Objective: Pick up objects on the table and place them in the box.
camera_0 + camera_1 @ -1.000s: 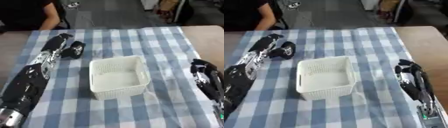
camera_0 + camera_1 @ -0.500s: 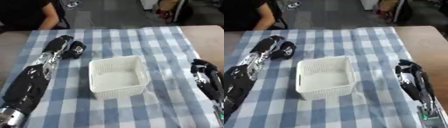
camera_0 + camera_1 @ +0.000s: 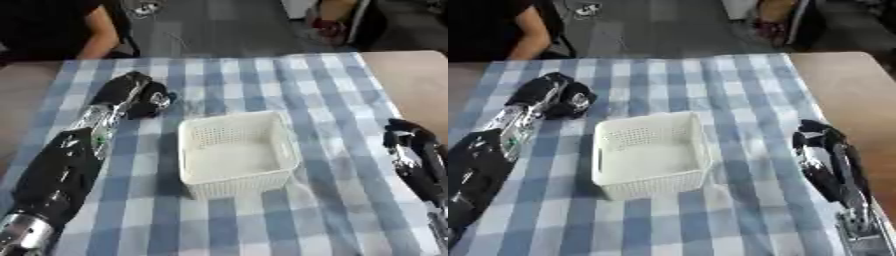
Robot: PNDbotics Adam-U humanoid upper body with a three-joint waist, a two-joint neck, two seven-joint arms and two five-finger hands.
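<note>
Left hand closing on a dark object beside the empty basket.

The robot's black left hand lay just left of the white perforated plastic basket, fingers curled round a small, dark, rounded object on the blue-and-white checked tablecloth. To do this well, it should probably lift the object straight up, clear the basket's near-left rim, and release over the middle. The basket held nothing. The black right hand rested right of the basket, fingers relaxed, holding nothing.
</note>
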